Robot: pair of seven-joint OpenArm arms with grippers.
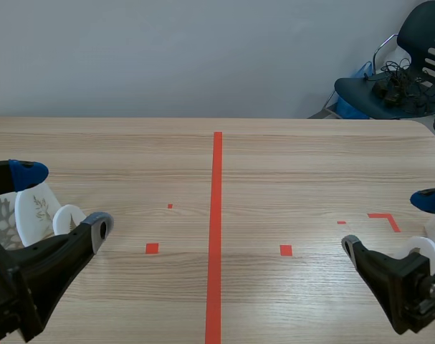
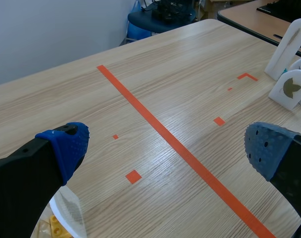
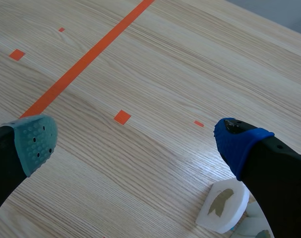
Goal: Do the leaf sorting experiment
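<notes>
Though half-hidden, leaf tile (image 3: 222,206) beside right jaws

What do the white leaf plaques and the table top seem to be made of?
The white leaf plaques look like matte white plastic or resin: thick, smooth, with rounded edges and a brownish leaf set in the face. Which of the two, I cannot tell. The table top looks like light wood-grain laminate or veneer, with a soft sheen; solid wood is possible too.

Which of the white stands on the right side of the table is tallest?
The narrow stand, rising well above the shorter stand that bears a brown leaf.
</notes>
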